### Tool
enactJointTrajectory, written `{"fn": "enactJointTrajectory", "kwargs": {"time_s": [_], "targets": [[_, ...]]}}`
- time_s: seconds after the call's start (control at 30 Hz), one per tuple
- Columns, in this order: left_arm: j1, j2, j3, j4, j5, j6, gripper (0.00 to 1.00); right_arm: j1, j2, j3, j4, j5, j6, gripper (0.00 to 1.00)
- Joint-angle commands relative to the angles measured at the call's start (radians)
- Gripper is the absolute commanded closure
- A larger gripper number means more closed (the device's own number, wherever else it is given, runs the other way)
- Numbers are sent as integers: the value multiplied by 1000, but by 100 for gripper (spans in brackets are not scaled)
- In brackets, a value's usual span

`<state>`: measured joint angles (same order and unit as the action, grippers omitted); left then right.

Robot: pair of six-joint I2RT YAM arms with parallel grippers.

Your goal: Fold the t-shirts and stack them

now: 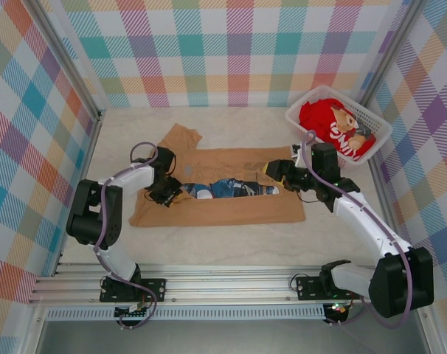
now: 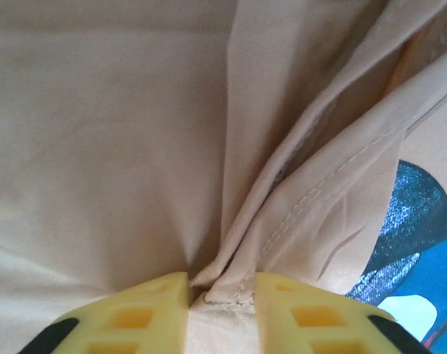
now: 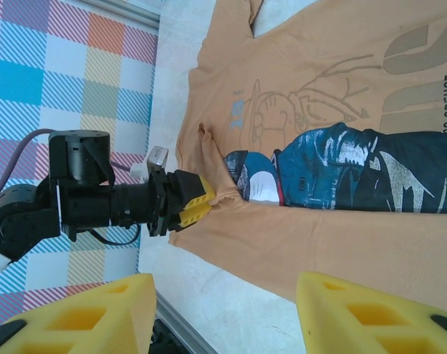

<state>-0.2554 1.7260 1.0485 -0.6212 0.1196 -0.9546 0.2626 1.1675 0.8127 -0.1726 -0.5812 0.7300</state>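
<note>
tan t-shirt (image 1: 231, 210) lying flat in the middle of the table (image 1: 231, 247), left gripper (image 2: 222, 291) with jaws pinched on a fold near its left edge, right gripper (image 3: 227, 310) with jaws apart over its right side, red t-shirt (image 1: 323, 118) in the white basket (image 1: 291, 116) at the far right corner

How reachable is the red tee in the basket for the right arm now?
Probably yes: the red tee lies uncovered in the basket, just beyond the open, empty right pincer.
</note>
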Motion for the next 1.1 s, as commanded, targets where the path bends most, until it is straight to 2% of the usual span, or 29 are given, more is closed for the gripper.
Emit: {"fn": "enactJointTrajectory", "kwargs": {"time_s": [0.0, 0.33, 0.6, 0.8, 1.07], "targets": [[-18, 2, 44, 11, -16, 4, 80, 4, -29, -18, 24, -23, 16, 47], [-70, 49, 168, -75, -57, 46, 94, 4, -17, -21, 8, -20, 11, 48], [-114, 162, 312, -138, -49, 143, 96, 4, 5, -9, -2, -25, 10, 48], [-158, 226, 430, -201, -94, 217, 96, 5, 8, -14, -7, -22, 12, 49], [-165, 239, 454, -194, -129, 223, 97, 4, 21, -10, -1, -28, 16, 48]]}}
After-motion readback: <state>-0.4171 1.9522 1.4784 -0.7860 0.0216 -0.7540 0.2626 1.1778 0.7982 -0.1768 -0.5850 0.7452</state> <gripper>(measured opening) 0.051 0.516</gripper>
